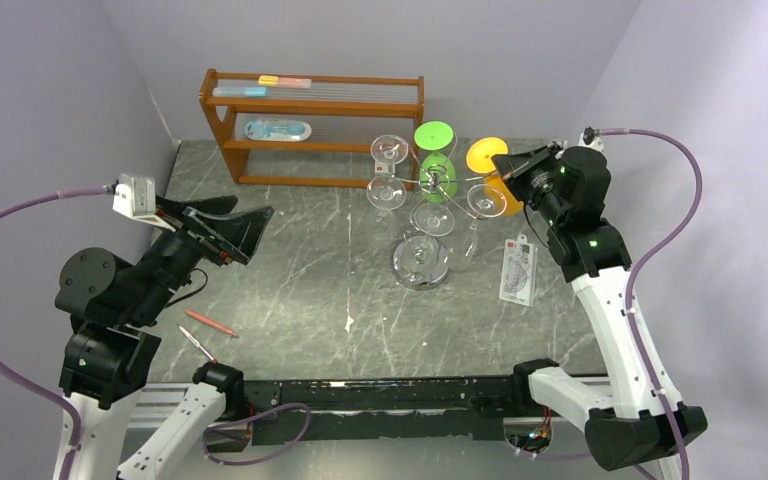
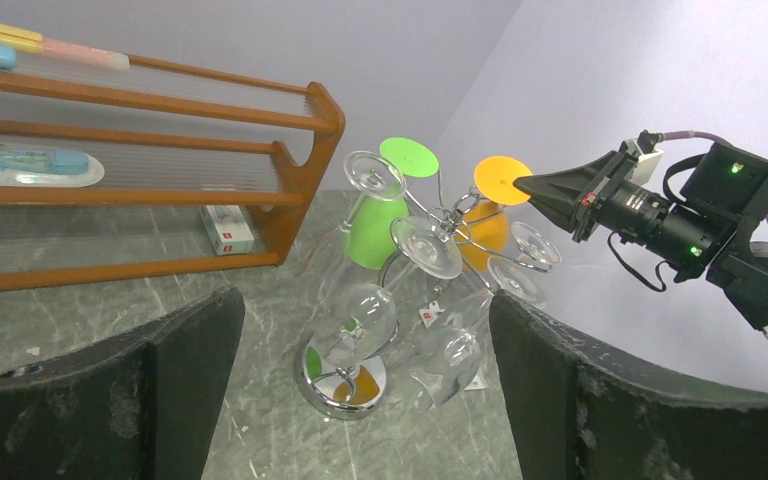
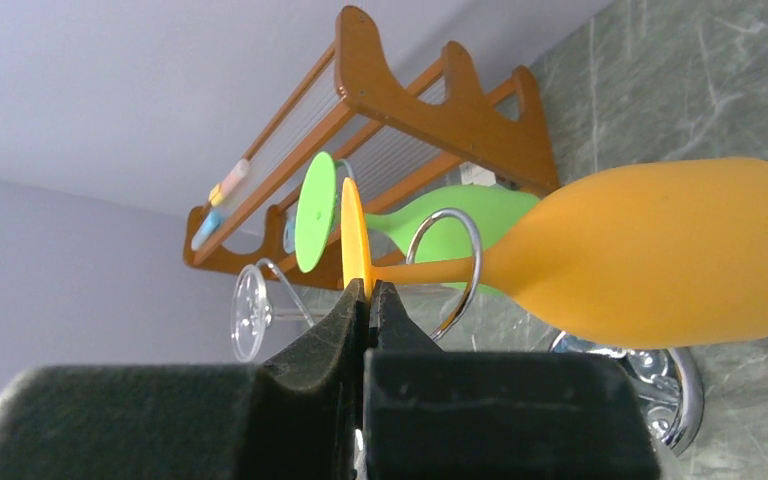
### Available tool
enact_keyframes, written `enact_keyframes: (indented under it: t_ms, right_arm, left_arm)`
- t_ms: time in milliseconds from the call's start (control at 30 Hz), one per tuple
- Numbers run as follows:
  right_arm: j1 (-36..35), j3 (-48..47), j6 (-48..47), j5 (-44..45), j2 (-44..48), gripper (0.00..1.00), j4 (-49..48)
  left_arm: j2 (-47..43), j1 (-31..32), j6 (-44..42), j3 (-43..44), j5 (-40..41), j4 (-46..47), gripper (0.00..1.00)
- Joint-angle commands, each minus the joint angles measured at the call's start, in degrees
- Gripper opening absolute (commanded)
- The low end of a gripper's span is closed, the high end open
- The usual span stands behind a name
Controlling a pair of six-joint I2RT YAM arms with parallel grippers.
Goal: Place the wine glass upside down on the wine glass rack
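While the left tool point(image 1: 252, 232) hangs open and empty, the orange wine glass point(image 3: 650, 255) hangs bowl-down, its stem inside a curl of the wine glass rack point(image 1: 397, 262). The right tool point(image 3: 368, 290) pinches its thin foot; light, slick and probably brittle, it wants a gentle hold there.

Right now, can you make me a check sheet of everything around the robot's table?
Surface: grey marbled table, with small pale marks.
Job's things: chrome wine glass rack standing upright; orange wine glass with its stem at a rack loop.
Clutter: green glass and clear glasses on the rack; wooden shelf; two pens; flat packet.
Grippers: left gripper open and empty; right gripper pinching the orange glass's foot.
Cables: purple cables arc from both wrists, away from the glasses.
Surroundings: plain lavender walls.
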State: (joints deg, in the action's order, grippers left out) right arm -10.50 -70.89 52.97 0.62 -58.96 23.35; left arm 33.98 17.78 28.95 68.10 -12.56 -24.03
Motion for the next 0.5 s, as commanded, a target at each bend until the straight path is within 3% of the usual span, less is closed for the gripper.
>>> enact_keyframes:
  t_ms: [0, 133, 233, 333, 467]
  right_arm:
    - [0.6, 1.8, 0.0, 4.2, -0.2, 0.0, -3.5]
    - [0.5, 1.8, -0.4, 4.5, -1.9, 0.01, -5.0]
    - [0.5, 1.5, -0.7, 3.6, -3.0, 0.08, -5.6]
    - [0.6, 1.1, -1.0, 3.4, -3.3, 0.22, -5.2]
    - [0.6, -0.8, -1.7, 5.1, -3.9, 0.48, -1.6]
  left_arm:
    - [0.2, -0.3, 0.5, 0.2, -0.6, 0.3, 0.96]
    - [0.1, -0.3, 0.3, 0.2, -0.4, 0.0, 0.96]
    - [0.0, -0.3, 0.2, 0.4, -0.2, -0.3, 0.96]
    - [0.0, -0.3, 0.1, 0.4, 0.0, -0.4, 0.96]
    - [0.0, -0.3, 0.0, 0.2, -0.1, -0.5, 0.96]
